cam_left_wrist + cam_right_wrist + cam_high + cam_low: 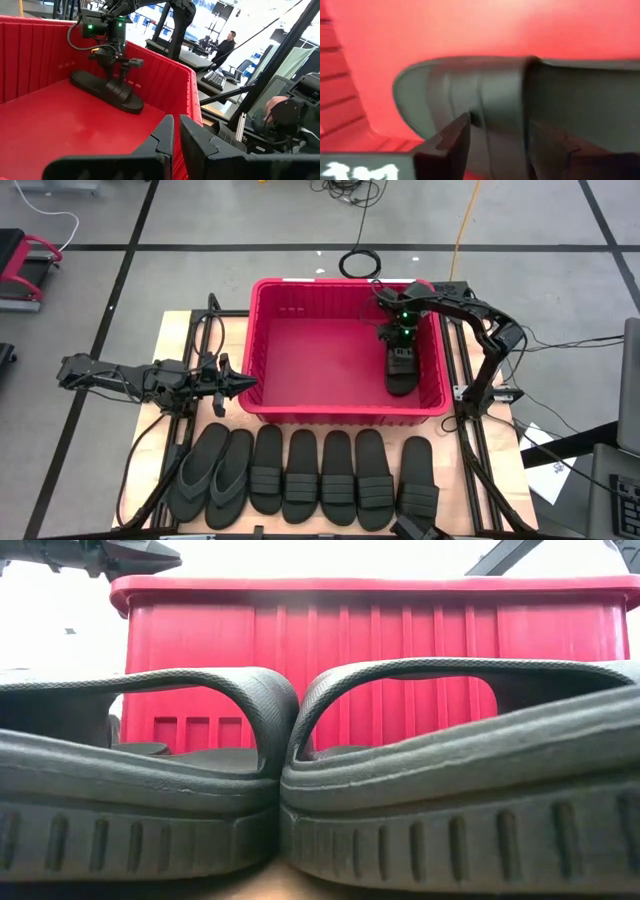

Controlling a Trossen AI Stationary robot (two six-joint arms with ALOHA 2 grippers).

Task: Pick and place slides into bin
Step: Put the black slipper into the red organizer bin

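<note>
A release step is judged to be in hand: one slide (400, 370) is seen lying flat on the floor of the red bin (300, 292), at the right of the bin in the high view, close along its right wall. The right end effector (402, 343) is directly over that slide, and in the left wrist view its fingers are seen parted astride the ribbed strap, not clamped on it. The left end effector (243, 385) is held closed just outside the bin's left wall, waiting.

Seven more slides (337, 471) are lined up on the bench (172, 330) along the lower edge of the high view, in front of the bin. The next move is judged to call for a straight lift clear of the strap and rim, then a reach to that row.
</note>
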